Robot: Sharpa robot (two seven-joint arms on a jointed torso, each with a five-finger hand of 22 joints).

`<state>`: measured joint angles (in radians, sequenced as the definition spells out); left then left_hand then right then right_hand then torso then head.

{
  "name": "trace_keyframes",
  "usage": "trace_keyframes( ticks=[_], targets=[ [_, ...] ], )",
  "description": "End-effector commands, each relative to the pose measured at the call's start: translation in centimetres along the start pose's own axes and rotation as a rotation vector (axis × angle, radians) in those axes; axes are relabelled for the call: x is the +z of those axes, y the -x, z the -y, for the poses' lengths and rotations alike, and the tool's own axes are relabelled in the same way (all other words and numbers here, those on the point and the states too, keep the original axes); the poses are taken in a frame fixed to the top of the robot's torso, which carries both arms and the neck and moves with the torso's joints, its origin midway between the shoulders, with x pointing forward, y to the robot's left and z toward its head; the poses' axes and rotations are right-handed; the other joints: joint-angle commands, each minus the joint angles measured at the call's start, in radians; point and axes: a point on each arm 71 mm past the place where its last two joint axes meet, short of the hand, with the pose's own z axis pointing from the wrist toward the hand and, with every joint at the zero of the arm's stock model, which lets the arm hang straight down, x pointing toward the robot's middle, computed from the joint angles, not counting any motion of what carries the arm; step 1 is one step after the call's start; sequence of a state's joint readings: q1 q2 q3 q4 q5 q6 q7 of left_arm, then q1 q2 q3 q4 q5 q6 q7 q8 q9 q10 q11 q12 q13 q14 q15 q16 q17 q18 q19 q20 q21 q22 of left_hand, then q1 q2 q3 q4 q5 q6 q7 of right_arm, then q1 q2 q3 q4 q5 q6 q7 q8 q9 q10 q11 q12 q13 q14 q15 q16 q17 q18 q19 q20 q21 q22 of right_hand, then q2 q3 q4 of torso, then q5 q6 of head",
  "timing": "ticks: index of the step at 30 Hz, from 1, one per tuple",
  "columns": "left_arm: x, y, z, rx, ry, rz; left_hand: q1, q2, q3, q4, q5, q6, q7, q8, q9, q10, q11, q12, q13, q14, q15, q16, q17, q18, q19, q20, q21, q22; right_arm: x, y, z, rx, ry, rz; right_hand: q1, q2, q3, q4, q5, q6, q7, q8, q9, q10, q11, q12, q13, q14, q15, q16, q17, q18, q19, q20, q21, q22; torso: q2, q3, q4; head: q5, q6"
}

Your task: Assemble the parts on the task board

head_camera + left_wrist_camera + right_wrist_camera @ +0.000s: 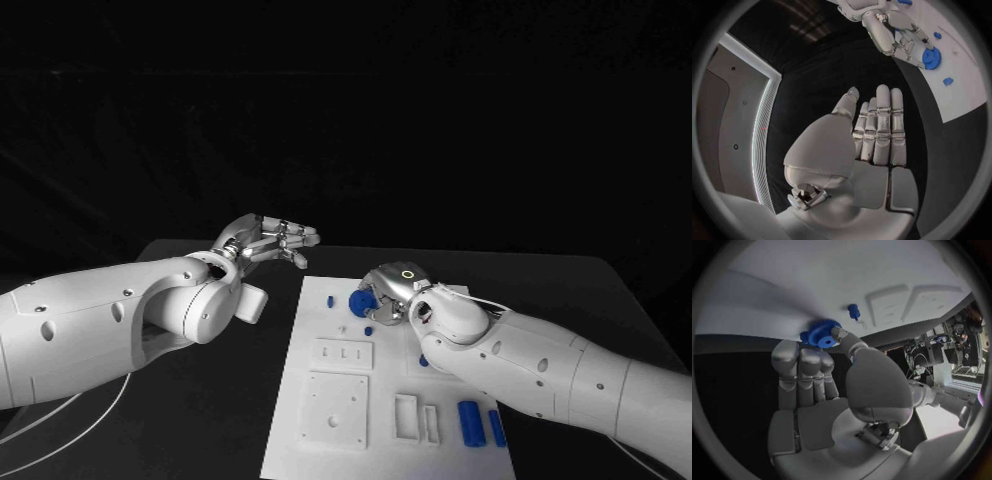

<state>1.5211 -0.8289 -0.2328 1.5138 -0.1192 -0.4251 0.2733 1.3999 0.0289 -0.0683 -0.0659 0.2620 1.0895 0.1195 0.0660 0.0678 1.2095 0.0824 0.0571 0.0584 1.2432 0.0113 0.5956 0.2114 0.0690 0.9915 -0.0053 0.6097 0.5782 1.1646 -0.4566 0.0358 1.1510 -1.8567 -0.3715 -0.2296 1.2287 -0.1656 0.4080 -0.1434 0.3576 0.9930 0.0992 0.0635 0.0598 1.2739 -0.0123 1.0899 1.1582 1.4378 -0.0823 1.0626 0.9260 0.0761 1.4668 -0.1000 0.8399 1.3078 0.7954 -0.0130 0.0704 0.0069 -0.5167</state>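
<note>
The white task board (335, 440) lies in the middle of the black table. My right hand (392, 291) hovers over the board's far end and pinches a blue gear (361, 301) between thumb and fingers. That gear (821, 335) sits at the fingertips, close above the board (817, 275), with a small blue peg (854, 311) standing just in front of it. My left hand (268, 240) is raised off the board's far left corner with its fingers (879, 125) straight and nothing in it. From there the right hand (893, 31) and gear (929, 57) are in sight.
Small blue pieces (330, 300) (369, 330) (421, 361) sit on the board's far half. Two blue cylinders (469, 418) (496, 427) lie near its front right corner beside white slotted blocks (417, 417). Square recessed plates (343, 354) occupy the left side.
</note>
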Motion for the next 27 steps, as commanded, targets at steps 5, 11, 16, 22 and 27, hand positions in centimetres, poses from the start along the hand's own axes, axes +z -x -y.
trace_keyframes(
  ticks=[5,11,16,22,27],
  targets=[
    [0.0,-0.1,0.1,-0.001,-0.007,-0.015,-0.009,-0.001,0.002,0.006,0.002,-0.006,0.001,-0.004,0.000,-0.007,0.002,0.002,0.001,-0.005,0.004,0.000,-0.002,0.001,0.006,0.002,-0.008,0.000,-0.4,-0.2,0.7,0.030,-0.004,-0.029,-0.037,0.003,0.074,-0.015,0.029,0.040,0.004,-0.002,0.002,-0.008,0.001,0.000,0.001,0.000,-0.001,-0.006,0.003,-0.002,0.056,-0.004,-0.001,0.102,0.000,0.0001,-0.0010,-0.003,-0.004],
    [0.0,-0.1,0.1,-0.001,-0.007,-0.014,-0.010,-0.001,0.003,0.008,0.003,-0.007,0.001,-0.004,-0.001,-0.007,0.002,0.002,0.001,-0.005,0.004,-0.001,-0.002,0.001,0.007,0.003,-0.009,0.000,-0.5,-0.2,1.0,0.044,-0.009,-0.038,-0.047,0.006,0.083,-0.009,0.040,0.047,0.004,-0.002,0.002,-0.008,0.002,0.002,0.002,0.000,0.000,-0.006,0.004,-0.001,0.056,-0.004,-0.001,0.101,0.000,0.0001,-0.0004,-0.005,-0.006],
    [0.0,-0.1,0.1,-0.001,-0.007,-0.014,-0.010,-0.001,0.003,0.008,0.003,-0.007,0.001,-0.004,-0.001,-0.007,0.002,0.002,0.001,-0.005,0.004,-0.001,-0.002,0.001,0.007,0.003,-0.009,0.000,-0.5,-0.4,1.1,0.055,-0.013,-0.053,-0.059,-0.001,0.066,-0.001,0.061,0.039,0.003,-0.002,0.002,-0.010,0.001,-0.001,0.000,0.000,-0.001,-0.008,0.003,-0.001,0.056,-0.004,-0.002,0.101,0.001,-0.0007,0.0011,-0.008,-0.007],
    [0.0,0.0,0.1,-0.001,-0.006,-0.012,-0.010,-0.001,0.003,0.008,0.003,-0.007,0.001,-0.004,-0.001,-0.007,0.002,0.002,0.001,-0.005,0.004,-0.001,-0.002,0.001,0.007,0.003,-0.009,0.000,-0.6,-0.5,1.2,0.066,-0.013,-0.078,-0.063,0.003,0.059,0.001,0.101,0.036,0.003,-0.002,0.002,-0.011,0.000,-0.002,0.000,0.000,-0.002,-0.010,0.002,-0.002,0.056,-0.005,-0.003,0.101,0.000,-0.0018,0.0009,-0.009,-0.008],
    [-0.1,0.0,0.1,-0.001,-0.005,-0.010,-0.010,-0.001,0.003,0.008,0.003,-0.007,0.001,-0.004,-0.001,-0.007,0.002,0.002,0.001,-0.005,0.004,-0.001,-0.002,0.001,0.007,0.003,-0.009,0.000,-0.7,-0.8,1.4,0.072,-0.015,-0.111,-0.069,0.009,0.102,-0.012,0.186,0.042,0.005,-0.002,0.002,-0.015,-0.001,-0.003,0.000,-0.001,-0.003,-0.010,0.004,-0.002,0.055,-0.007,-0.002,0.102,-0.001,-0.0015,0.0002,-0.011,-0.010]
  ],
)
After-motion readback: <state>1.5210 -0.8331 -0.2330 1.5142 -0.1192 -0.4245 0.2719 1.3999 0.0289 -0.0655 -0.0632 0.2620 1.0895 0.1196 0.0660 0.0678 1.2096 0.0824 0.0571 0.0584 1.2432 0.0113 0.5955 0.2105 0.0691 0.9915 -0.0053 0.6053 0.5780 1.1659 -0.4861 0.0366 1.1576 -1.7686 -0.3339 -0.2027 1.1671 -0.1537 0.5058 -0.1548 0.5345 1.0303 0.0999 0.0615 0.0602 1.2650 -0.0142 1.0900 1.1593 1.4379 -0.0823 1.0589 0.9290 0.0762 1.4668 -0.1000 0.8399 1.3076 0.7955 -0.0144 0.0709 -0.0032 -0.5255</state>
